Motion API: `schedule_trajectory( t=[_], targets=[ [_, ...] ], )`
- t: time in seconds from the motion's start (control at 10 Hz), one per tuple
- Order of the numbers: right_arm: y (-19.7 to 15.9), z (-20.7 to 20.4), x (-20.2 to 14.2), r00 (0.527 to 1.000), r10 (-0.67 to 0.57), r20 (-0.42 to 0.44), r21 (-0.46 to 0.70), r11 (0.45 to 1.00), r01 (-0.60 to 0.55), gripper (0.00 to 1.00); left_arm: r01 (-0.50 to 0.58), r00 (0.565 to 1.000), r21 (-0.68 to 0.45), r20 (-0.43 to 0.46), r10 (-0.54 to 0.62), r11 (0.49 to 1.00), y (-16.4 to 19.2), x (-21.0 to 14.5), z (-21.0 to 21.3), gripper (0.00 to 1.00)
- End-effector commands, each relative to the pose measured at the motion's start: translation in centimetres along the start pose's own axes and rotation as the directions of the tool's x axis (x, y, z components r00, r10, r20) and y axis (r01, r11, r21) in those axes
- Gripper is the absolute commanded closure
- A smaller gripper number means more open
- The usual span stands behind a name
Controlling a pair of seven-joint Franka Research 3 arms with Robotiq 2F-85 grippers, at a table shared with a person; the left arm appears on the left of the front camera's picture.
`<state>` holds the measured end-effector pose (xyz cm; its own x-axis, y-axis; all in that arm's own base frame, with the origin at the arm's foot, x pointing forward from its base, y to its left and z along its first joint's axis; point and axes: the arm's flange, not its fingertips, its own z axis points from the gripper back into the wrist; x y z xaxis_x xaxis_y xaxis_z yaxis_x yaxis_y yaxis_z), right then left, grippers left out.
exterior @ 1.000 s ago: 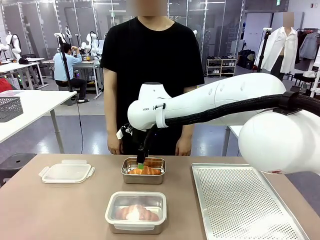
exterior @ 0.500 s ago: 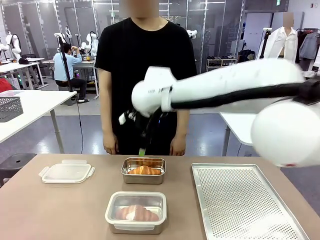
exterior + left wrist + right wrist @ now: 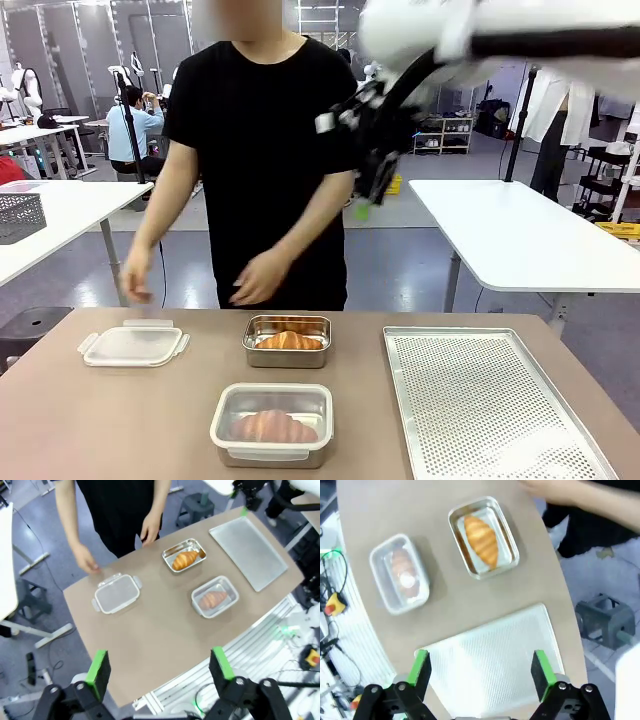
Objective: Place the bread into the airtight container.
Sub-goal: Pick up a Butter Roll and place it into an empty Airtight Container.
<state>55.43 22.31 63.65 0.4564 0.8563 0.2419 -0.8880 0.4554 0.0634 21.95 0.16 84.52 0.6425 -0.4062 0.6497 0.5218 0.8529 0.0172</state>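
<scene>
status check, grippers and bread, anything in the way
Left gripper and right gripper open, high, empty. Bread in open container. Person's hand over loose lid.

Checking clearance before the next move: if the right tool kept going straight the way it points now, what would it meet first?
Probably the perforated metal tray, which lies straight ahead between the open right tool's fingers, with nothing visible between; depth is hard to judge.

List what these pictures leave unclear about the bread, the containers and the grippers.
- Front view: the right gripper is motion-blurred; its fingers cannot be read there.
- Front view: the closed container shows its croissant only hazily through the lid.
- Front view: the person's hand above the loose lid is blurred; contact unclear.
- Right wrist view: the person's hand is cut by the top edge.
</scene>
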Motion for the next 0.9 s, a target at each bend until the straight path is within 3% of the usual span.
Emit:
schedule_trajectory(
  t=[0.0, 0.2, 0.4, 0.5, 0.8],
  targets=[
    [2.3, 4.1, -8.4, 0.986, -0.157, 0.05, -0.044, 0.986, 0.159, 0.0, 0.01, 1.0, -0.004, -0.002, -0.01, 1.0, 0.0, 0.1, 0.1, 0.0],
    [6.1, 10.7, -14.6, 0.95, -0.294, 0.107, -0.163, 0.937, 0.309, 0.0, 0.01, 1.0, -0.004, -0.002, -0.01, 1.0, 0.0, 0.1, 0.1, 0.0],
    [9.5, 16.7, -20.2, 0.887, -0.438, 0.146, -0.201, 0.865, 0.46, 0.0, 0.01, 1.0, -0.004, -0.002, -0.01, 1.0, 0.0, 0.1, 0.1, 0.0],
    [10.7, 18.6, -22.2, 0.86, -0.496, 0.124, -0.201, 0.836, 0.511, 0.0, 0.01, 1.0, -0.004, -0.002, -0.01, 1.0, 0.0, 0.1, 0.1, 0.0],
    [15.0, 22.4, -25.1, 0.803, -0.559, 0.208, -0.194, 0.781, 0.594, 0.0, 0.01, 1.0, -0.004, -0.002, -0.01, 1.0, 0.0, 0.1, 0.1, 0.0]
  ],
)
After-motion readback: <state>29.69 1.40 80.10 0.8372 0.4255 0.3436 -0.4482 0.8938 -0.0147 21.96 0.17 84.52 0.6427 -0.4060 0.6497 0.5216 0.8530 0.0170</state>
